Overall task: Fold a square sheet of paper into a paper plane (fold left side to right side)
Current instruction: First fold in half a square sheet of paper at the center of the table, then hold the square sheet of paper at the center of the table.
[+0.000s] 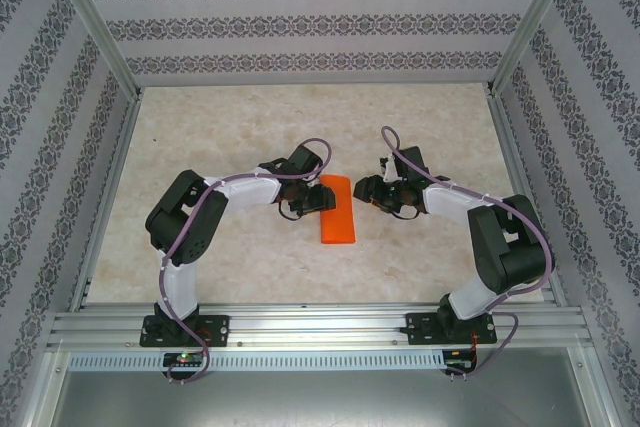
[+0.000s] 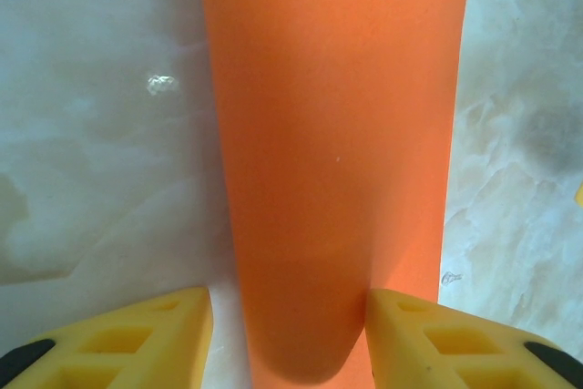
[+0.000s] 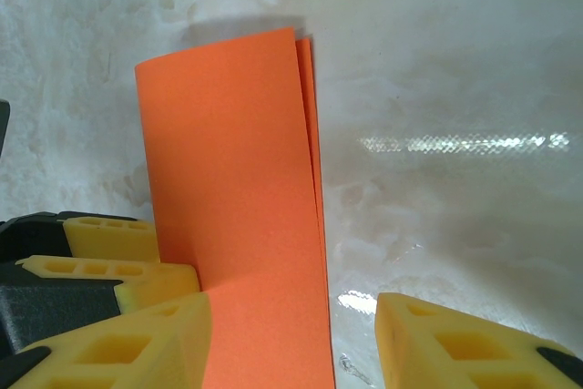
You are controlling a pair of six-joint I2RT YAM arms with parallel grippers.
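Observation:
The square sheet of paper [image 1: 337,210] lies folded in half as a narrow orange strip on the table between my two grippers. My left gripper [image 1: 305,197] is at its left edge and stands open. In the left wrist view the orange sheet [image 2: 332,134] runs between the yellow fingers [image 2: 428,339], its near part bulging up in a rounded loop, and my left gripper [image 2: 287,302] straddles it. My right gripper [image 1: 375,192] is at the right edge. It too is open [image 3: 291,307] over the sheet [image 3: 232,189], whose two layers lie slightly offset along the right edge.
The pale marble-patterned table top [image 1: 230,137] is enclosed by patterned walls and aluminium frame posts [image 1: 95,22]. A rail [image 1: 320,327] runs along the near edge. My left gripper's yellow fingers [image 3: 109,236] sit at the left in the right wrist view.

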